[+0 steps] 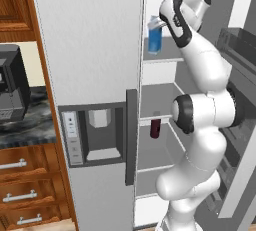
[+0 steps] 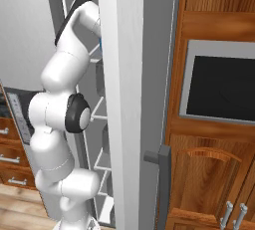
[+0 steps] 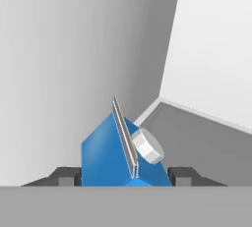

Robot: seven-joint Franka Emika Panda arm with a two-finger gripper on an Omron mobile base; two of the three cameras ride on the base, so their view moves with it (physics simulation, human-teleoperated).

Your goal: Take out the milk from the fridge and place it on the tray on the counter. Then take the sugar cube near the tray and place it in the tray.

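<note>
— Kitchen, then? What stands in front of the base?

— Yes: the fridge [image 1: 90,50] with its right door swung open, wooden drawers and the black marble counter [image 1: 30,125] to its left, a dark wall oven [image 2: 224,84] among brown cabinets to the right.

— And the milk?

— The milk [image 1: 155,37] stands upright on an upper fridge shelf [image 1: 160,59]. A dark red bottle [image 1: 155,128] sits two shelves lower.

— What about the gripper?

— The gripper [image 3: 125,174] is up at that shelf. From the hand camera its two dark fingertips [image 3: 66,176] flank the blue carton, one on each side, closed against its sides below the gable ridge and white cap.
</note>
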